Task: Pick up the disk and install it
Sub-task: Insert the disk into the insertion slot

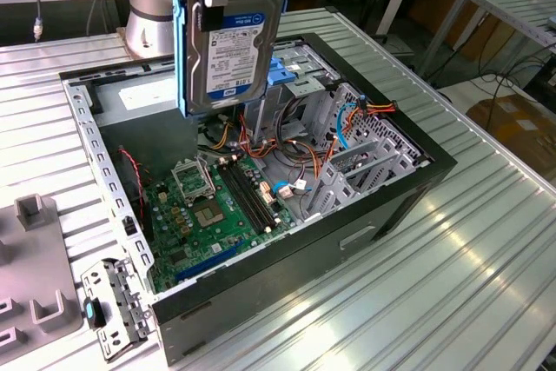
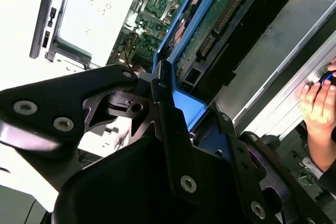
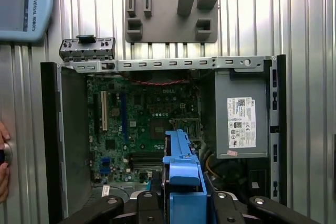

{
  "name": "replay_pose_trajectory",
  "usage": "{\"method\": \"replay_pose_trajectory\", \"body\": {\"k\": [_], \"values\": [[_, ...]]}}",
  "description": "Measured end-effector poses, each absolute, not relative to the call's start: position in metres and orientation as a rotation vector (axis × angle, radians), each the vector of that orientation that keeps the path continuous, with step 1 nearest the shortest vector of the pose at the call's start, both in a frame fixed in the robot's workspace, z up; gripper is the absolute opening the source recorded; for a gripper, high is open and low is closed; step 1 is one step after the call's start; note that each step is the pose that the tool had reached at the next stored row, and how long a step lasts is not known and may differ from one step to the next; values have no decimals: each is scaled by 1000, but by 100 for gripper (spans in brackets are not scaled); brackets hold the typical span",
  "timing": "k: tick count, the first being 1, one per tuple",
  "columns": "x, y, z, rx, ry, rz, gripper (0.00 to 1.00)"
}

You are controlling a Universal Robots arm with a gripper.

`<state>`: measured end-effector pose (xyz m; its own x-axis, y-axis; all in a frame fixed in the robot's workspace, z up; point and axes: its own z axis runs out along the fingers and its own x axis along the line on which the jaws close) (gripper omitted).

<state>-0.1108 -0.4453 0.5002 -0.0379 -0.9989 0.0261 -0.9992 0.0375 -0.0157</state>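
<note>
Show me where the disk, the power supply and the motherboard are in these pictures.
the disk (image 1: pixel 233 58), exterior view, on its white label.
the power supply (image 3: pixel 236 85), first wrist view, on bare grey metal beside its sticker.
the motherboard (image 1: pixel 187 236), exterior view, on the green board.

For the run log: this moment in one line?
pincer: shut on disk | disk: on edge, held above open computer case | install: not yet done

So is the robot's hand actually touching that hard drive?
Touching. In the exterior view the hand grips the hard drive by its top edge, holding it upright over the open computer case.
</note>
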Motion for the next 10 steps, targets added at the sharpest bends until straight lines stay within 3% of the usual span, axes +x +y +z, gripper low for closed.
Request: {"method": "replay_pose_trajectory", "body": {"k": [5,10], "values": [[-105,-446,500,2173,-2257,46,37],[-104,-466,500,2173,-2257,46,37]]}}
